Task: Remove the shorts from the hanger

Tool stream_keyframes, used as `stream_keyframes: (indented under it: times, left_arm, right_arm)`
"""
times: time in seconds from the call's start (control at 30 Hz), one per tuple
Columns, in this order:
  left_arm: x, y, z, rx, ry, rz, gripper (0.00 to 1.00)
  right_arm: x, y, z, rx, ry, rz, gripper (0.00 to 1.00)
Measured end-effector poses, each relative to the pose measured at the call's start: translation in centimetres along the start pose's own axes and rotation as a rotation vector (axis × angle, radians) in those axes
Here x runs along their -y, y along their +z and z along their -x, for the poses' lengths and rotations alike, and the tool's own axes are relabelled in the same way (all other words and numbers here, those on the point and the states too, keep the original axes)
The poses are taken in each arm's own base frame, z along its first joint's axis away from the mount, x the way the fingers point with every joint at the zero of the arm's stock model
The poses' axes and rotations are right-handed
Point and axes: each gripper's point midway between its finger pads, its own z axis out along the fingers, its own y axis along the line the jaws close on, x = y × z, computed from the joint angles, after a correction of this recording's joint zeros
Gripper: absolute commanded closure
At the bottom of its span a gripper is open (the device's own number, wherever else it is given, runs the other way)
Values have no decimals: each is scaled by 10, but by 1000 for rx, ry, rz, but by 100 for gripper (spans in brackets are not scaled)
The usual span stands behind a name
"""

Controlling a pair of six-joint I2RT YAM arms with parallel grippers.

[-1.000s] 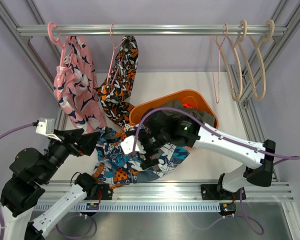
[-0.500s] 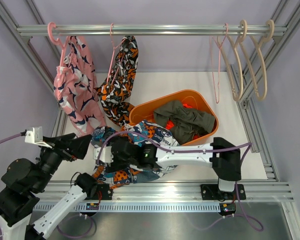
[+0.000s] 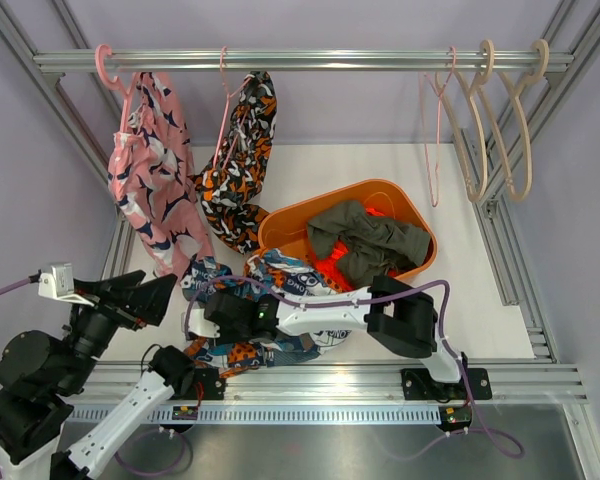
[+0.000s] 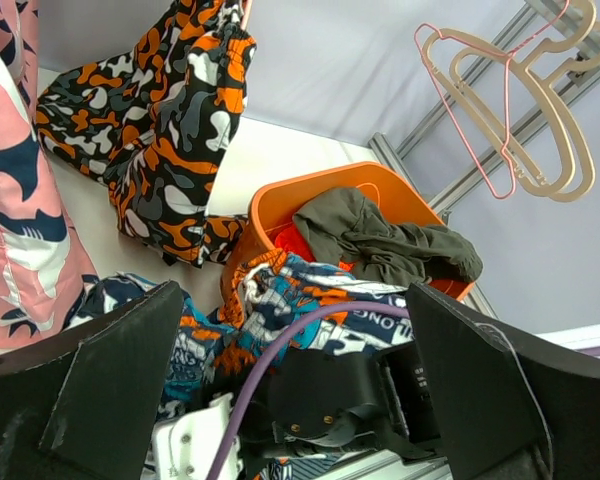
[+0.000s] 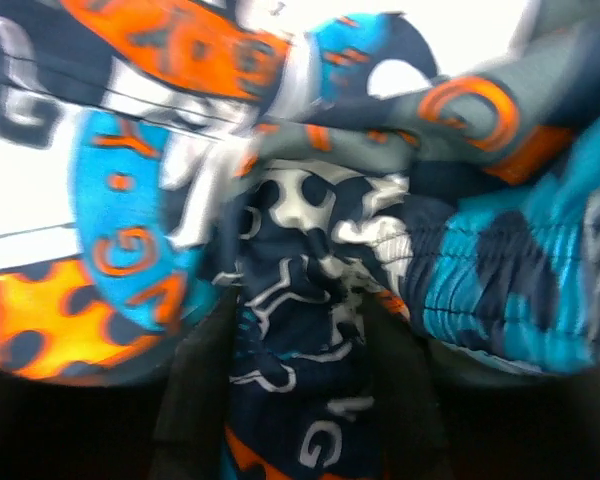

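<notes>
**Snag risk**

Right gripper sits in printed shorts, near left; grip cannot be told. Left gripper gapes empty. Far left hang 2: pink shorts, camouflage shorts. Pinching several layers could drag the heap.

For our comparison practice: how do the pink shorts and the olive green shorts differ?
The pink shorts hang from a hanger on the rail; the olive green shorts lie crumpled in the orange basket. The pink shorts carry a dark print; the olive green shorts are plain. Both are soft cloth.
</notes>
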Motion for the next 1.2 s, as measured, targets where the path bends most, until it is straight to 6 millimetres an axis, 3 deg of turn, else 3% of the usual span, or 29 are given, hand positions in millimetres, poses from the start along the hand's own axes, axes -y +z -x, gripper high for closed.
stream_keyframes:
  times: [0.03,0.07,0.1,0.3,0.4,0.47,0.53,0.63,0.7,0.77,0.9,1.03,1.1,1.2]
  left_arm:
    - [0,-1,0,2,-3,-1,1]
    - [0,-1,1,4,-4,-2,1]
    - [0,-1,1,5,-4,-3,1]
    - [3,-2,-1,-3,-3,-20,1]
    - [9,-2,-1,-11,5,-51,1]
    - [13,-2,0,-10,13,-74,1]
    - [19,-1,4,-1,21,-103,1]
    - [27,0,9,15,36,-136,1]
    - [31,1,12,25,45,-154,1]
    - [33,3,14,29,53,-165,1]
    - [39,7,16,33,63,-185,1]
    - [42,13,14,30,68,-198,1]
    - [43,17,12,21,70,-203,1]
    - [45,24,8,5,74,-206,1]
  right_arm:
    - [-6,1,3,1,7,40,73]
    - [-10,1,6,5,14,74,89]
    - [-15,-1,8,9,18,110,99]
    - [-28,-18,17,56,115,306,100]
    - [-12,-49,26,133,189,419,100]
    - [14,-86,44,224,234,475,100]
    - [54,-137,77,372,254,491,100]
    - [114,-235,122,616,215,427,100]
    - [137,-300,141,747,168,371,100]
    - [157,-372,152,875,126,301,100]
    - [205,-479,144,1032,107,86,100]
    - [257,-547,125,1098,112,-159,100]
    - [277,-567,113,1105,116,-259,100]
    - [295,-580,99,1100,127,-342,100]
